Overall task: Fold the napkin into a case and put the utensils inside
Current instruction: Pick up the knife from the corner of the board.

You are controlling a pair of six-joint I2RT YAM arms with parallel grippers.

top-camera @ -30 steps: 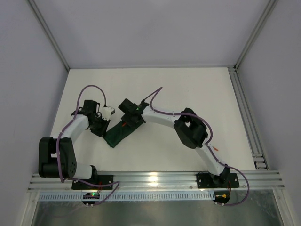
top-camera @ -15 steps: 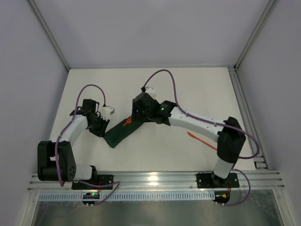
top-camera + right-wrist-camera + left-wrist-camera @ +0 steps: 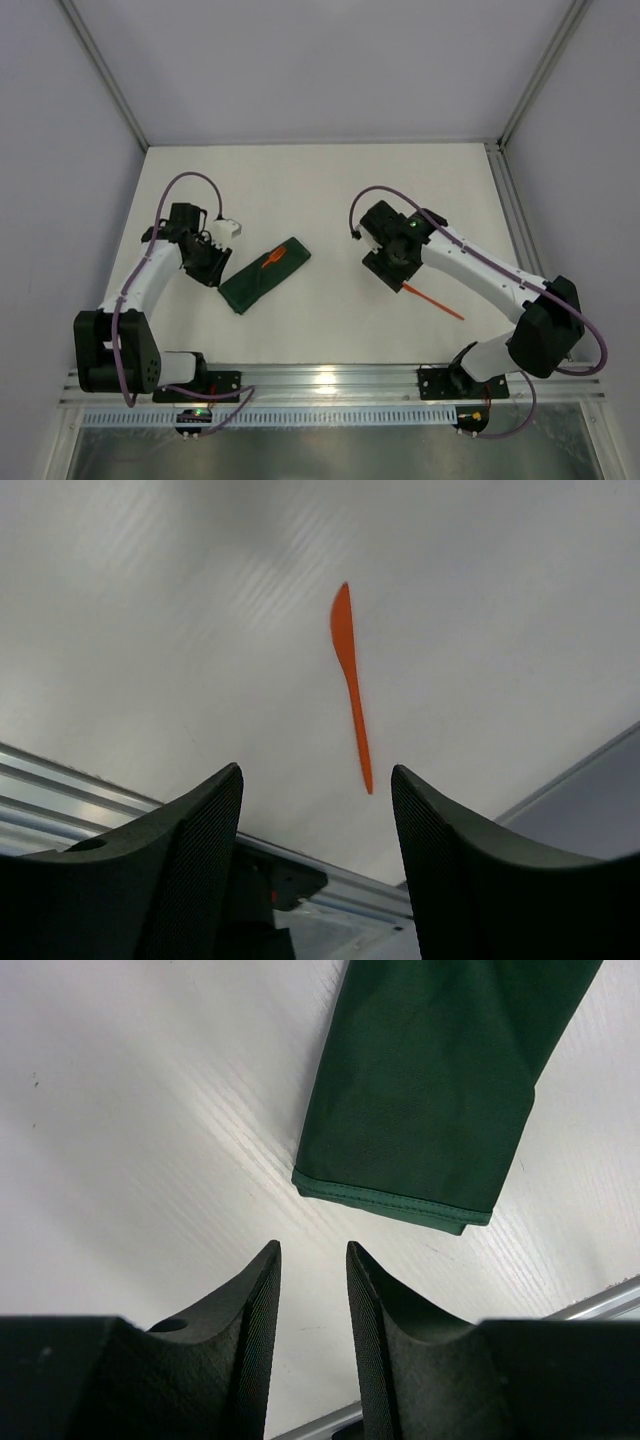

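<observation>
My left claw hangs just beside one end of the narrow dark green cloth case, its fingers slightly apart and empty. A thin orange-red plastic utensil shows partly on that case. My right claw is spread wide and empty, near a slender orange-red plastic knife lying well apart from the case.

case: dark green cloth, narrow flat oblong, diagonal, left of bench centre, hemmed end toward near-left corner.
tucked utensil: orange-red, only a bit showing on case.
loose utensil: orange-red, slender, knife-like, flat, right of centre.
</observation>
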